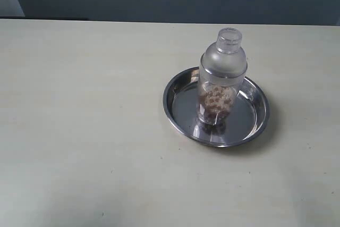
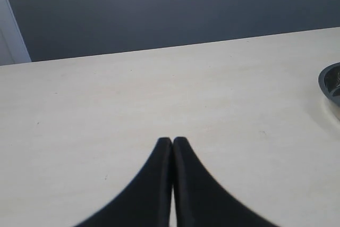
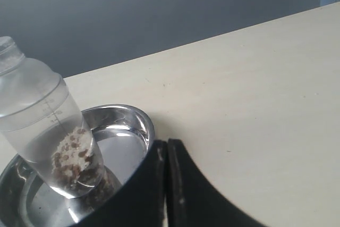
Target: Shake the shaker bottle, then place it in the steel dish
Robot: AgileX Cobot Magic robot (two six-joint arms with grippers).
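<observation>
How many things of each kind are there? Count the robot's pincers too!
Bottles: 1, the shaker bottle, standing in the dish
Dishes: 1, the steel dish
Pincers: 2, the left pincer and the right pincer, both shut and empty
Total: 4

light: soft, even | glare: bright sheen on steel dish (image 1: 180, 112) | shadows: faint | focus: mostly sharp

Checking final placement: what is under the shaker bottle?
The steel dish: the shaker bottle stands upright on its floor. The patch directly beneath the bottle's base is covered.
</observation>
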